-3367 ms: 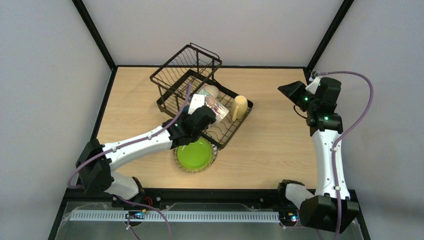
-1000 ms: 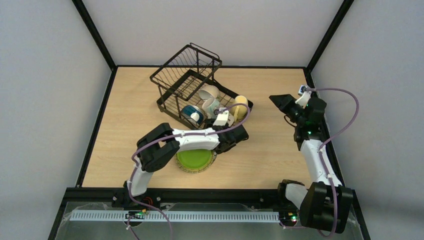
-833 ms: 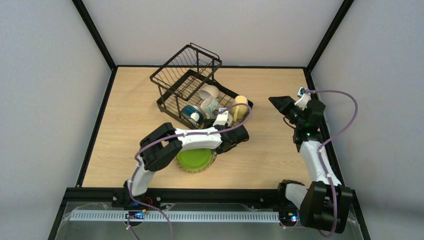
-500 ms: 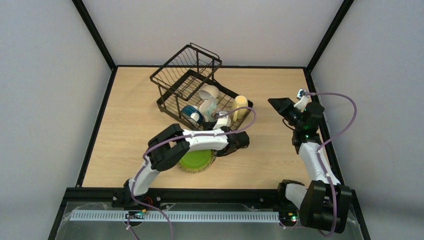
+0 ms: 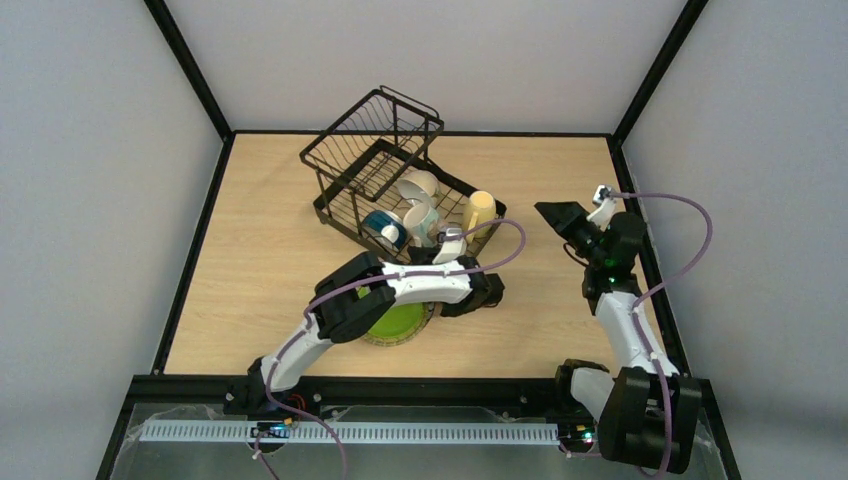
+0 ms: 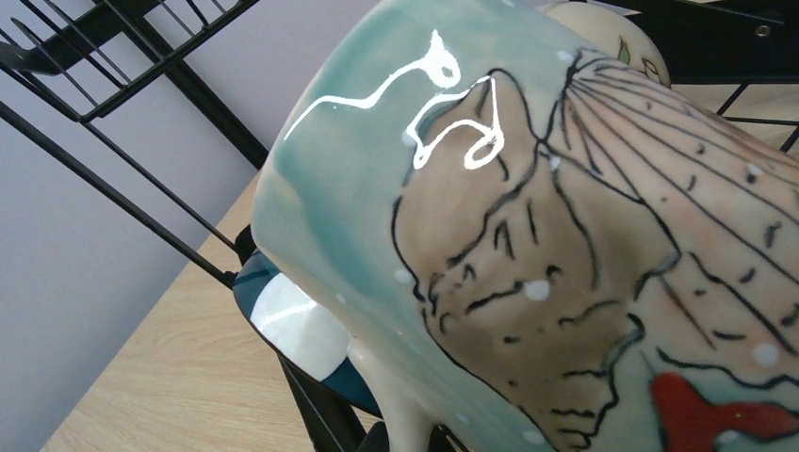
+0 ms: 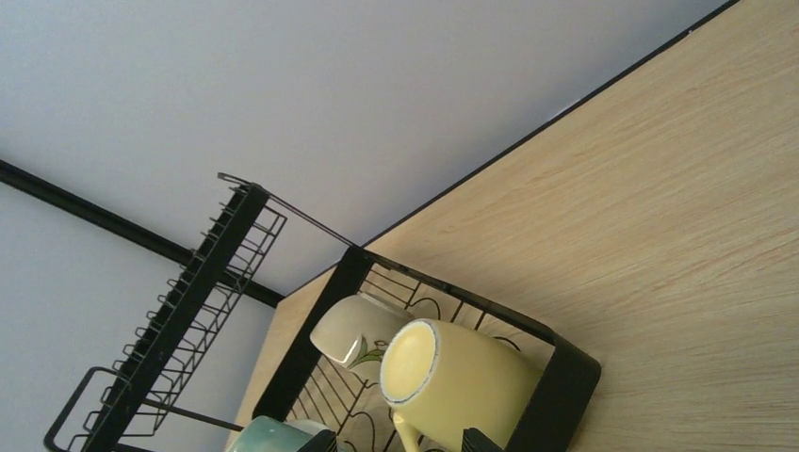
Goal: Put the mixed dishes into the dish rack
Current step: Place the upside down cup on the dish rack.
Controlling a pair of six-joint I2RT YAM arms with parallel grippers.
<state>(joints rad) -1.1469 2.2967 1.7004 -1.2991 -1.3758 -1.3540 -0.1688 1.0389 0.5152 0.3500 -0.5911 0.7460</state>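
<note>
Teal-glazed dish, inked shell drawing, red patch, in dish rack, left end effector grip unclear, right end effector open

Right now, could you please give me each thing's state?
Dish rack: holds four dishes.
Green plate: flat on table, outside rack.
Patterned bowl: tilted in rack.
Blue bowl: on edge in rack.
Cream mug: on its side in rack.
Yellow mug: upside down in rack.
Left gripper: jaws hidden.
Right gripper: jaws open.

Bright, even, soft-shadowed light; white glare streaks the glazed bowl, close and slightly soft.
</note>
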